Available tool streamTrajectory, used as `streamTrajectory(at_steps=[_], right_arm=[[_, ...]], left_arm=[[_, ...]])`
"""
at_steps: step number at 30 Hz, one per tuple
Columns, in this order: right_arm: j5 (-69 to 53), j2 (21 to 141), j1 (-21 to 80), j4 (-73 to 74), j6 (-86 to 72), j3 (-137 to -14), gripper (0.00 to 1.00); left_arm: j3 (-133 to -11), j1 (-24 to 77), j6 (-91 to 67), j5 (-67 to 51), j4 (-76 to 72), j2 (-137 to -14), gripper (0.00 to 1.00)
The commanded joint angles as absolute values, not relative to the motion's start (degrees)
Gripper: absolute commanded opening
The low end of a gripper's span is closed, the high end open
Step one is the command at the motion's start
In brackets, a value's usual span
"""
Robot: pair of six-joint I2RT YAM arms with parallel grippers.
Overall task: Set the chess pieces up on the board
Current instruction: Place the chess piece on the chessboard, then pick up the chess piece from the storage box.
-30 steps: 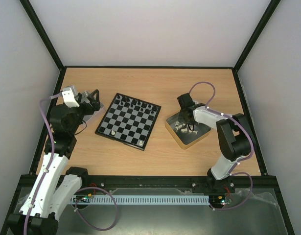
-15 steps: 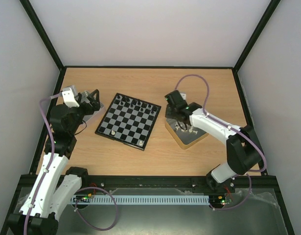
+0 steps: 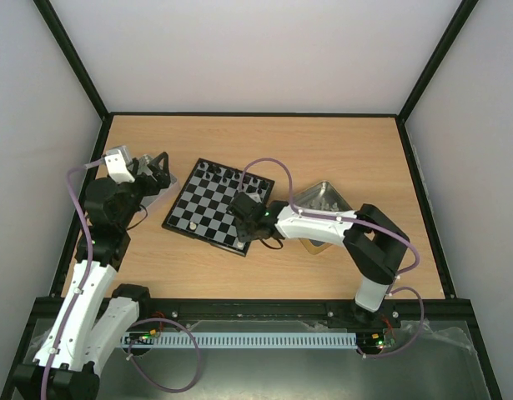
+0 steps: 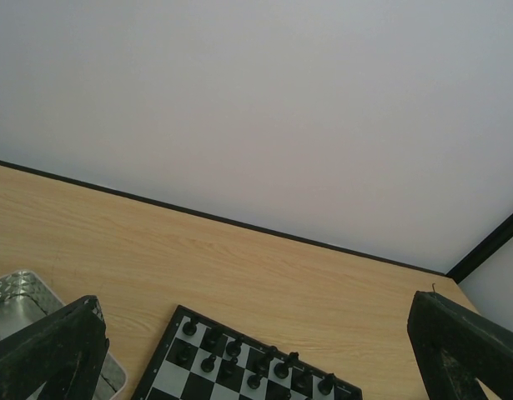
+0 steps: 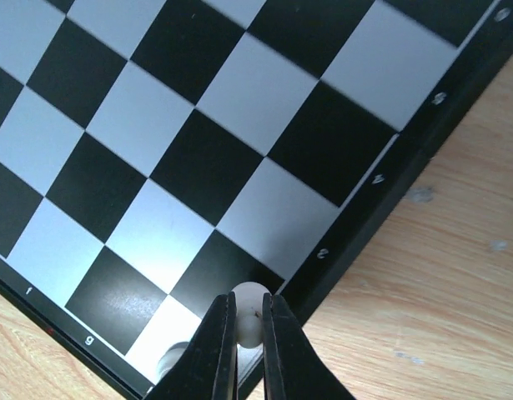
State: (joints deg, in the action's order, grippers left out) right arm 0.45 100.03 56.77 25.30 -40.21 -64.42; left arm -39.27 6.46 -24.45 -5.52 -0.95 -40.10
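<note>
Your right gripper [image 5: 249,327] is pinched almost shut on a white piece [image 5: 249,302], whose round cream head shows between the two fingers [image 5: 213,350]. It hangs over a black square just inside the border of the board [image 5: 198,158]; the wrist view does not show whether the piece's foot touches the square. On the light corner square below it sits a second pale piece [image 5: 174,362], too blurred to name. In the overhead view, that gripper is at the board's nearest corner, with a silver tray [image 3: 329,193] behind the arm. Black pieces [image 3: 231,177] line the far rows. Your left gripper [image 4: 254,302] is spread wide, holding nothing, by another metal tray [image 4: 14,292].
</note>
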Motion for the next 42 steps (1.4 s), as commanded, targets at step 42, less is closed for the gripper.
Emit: streamTrajectory(at_steps=[42], right_arm=[[12.08,78.94,29.83,24.04,-43.98,-51.83,0.3]], left_arm=[[-38.61,6.22,-24.52,-5.69,-1.93,-39.12,1.0]])
